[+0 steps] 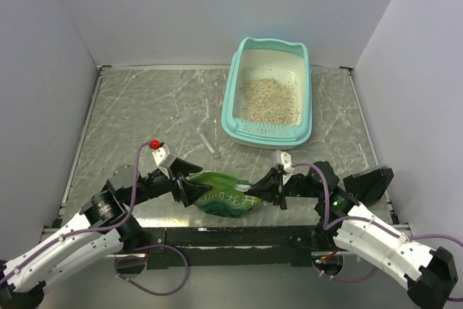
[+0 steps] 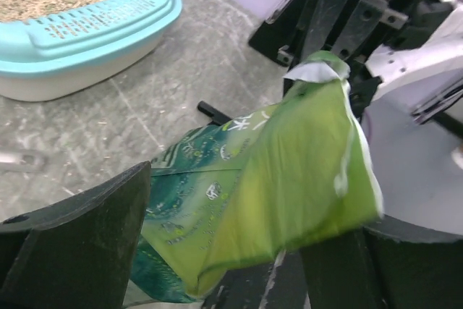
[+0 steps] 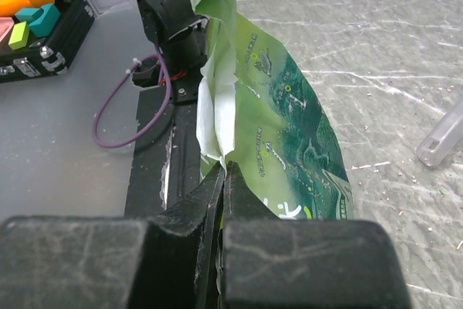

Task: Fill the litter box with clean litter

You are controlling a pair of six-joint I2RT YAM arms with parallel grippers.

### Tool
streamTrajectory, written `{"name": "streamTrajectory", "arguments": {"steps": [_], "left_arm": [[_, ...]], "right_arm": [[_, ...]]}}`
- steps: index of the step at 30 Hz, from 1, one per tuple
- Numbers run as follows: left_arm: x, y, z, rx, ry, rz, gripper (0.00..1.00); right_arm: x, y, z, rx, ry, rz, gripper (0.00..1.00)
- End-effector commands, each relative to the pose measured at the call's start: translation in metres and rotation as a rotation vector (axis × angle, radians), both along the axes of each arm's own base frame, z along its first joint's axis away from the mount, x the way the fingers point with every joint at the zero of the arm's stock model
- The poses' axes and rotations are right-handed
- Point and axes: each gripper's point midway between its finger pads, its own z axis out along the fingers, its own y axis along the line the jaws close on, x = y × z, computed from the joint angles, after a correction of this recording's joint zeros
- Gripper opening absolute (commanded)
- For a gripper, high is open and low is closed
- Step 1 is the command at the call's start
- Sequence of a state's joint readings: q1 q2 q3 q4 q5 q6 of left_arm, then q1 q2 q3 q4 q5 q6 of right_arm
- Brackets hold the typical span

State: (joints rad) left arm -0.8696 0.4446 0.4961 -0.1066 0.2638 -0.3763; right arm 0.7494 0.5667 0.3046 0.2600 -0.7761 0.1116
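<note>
Litter box (image 1: 229,99): one, at the far right of the surface (image 1: 145,106). Clean litter (image 1: 269,99): one loose layer inside it. Green pouch (image 1: 228,200): one, at the near edge. Left end effector (image 1: 189,187): jaws spread either side of the pouch, gripping nothing. Right end effector (image 3: 223,173): pinched closed on the pouch's torn edge. Risk: this lone thin pinch may slip or tear, spilling leftovers short of the box.
</note>
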Motion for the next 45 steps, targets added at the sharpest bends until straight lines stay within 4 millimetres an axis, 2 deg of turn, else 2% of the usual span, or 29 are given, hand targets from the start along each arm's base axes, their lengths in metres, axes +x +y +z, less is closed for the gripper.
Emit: {"name": "streamTrajectory", "arguments": {"steps": [1,9,12,13,15,16,19,22,23,24,27,28,30,33,38,39,40,45], "left_arm": [[-0.009,-0.002,0.019,-0.136,0.054,-0.023,0.78],[-0.017,-0.015,-0.008,-0.139,0.207,-0.081,0.73],[-0.016,-0.019,-0.018,-0.104,0.237,-0.082,0.61],[-0.013,-0.020,-0.024,-0.079,0.258,-0.072,0.53],[-0.008,-0.020,-0.029,-0.060,0.269,-0.046,0.45],[-0.005,-0.021,-0.030,-0.050,0.278,-0.034,0.31],[0.000,-0.018,-0.040,0.005,0.321,0.012,0.01],[0.006,-0.015,-0.047,0.067,0.416,0.067,0.01],[0.002,-0.010,-0.058,0.112,0.491,0.089,0.01],[0.003,-0.007,-0.060,0.122,0.519,0.117,0.01],[0.001,0.003,-0.061,0.131,0.579,0.165,0.01],[0.001,0.007,-0.055,0.115,0.581,0.179,0.01],[-0.002,0.014,-0.055,0.117,0.605,0.201,0.01],[-0.009,0.022,-0.052,0.060,0.635,0.219,0.01],[-0.023,0.024,-0.062,-0.060,0.732,0.205,0.01],[-0.025,0.025,-0.071,-0.071,0.745,0.202,0.01],[-0.027,0.023,-0.068,-0.104,0.766,0.191,0.01],[-0.027,0.019,-0.073,-0.119,0.815,0.188,0.01]], "right_arm": [[-0.008,-0.002,0.011,0.047,-0.027,0.036,0.00],[-0.010,-0.001,0.009,0.069,0.015,0.037,0.00],[-0.012,-0.002,0.011,0.071,0.026,0.042,0.00],[-0.013,-0.003,0.013,0.076,0.031,0.044,0.00],[-0.016,-0.003,0.012,0.077,0.044,0.052,0.00],[-0.017,-0.004,0.013,0.079,0.055,0.056,0.00],[-0.018,-0.004,0.007,0.055,0.159,0.054,0.00],[-0.021,-0.002,0.000,0.007,0.323,0.074,0.00],[-0.021,-0.002,-0.001,0.001,0.361,0.070,0.00],[-0.022,-0.003,-0.001,-0.001,0.421,0.068,0.00],[-0.027,-0.006,0.001,-0.022,0.507,0.056,0.00],[-0.027,-0.008,0.002,-0.029,0.540,0.039,0.00],[-0.028,-0.011,0.010,-0.014,0.595,0.016,0.00],[-0.033,-0.015,0.008,-0.013,0.731,0.007,0.00],[-0.037,-0.018,-0.014,-0.018,0.912,-0.034,0.00],[-0.035,-0.018,-0.018,-0.016,0.967,-0.058,0.00],[-0.035,-0.018,-0.027,-0.026,1.009,-0.069,0.00],[-0.038,-0.018,-0.044,-0.059,1.156,-0.089,0.00]]}}
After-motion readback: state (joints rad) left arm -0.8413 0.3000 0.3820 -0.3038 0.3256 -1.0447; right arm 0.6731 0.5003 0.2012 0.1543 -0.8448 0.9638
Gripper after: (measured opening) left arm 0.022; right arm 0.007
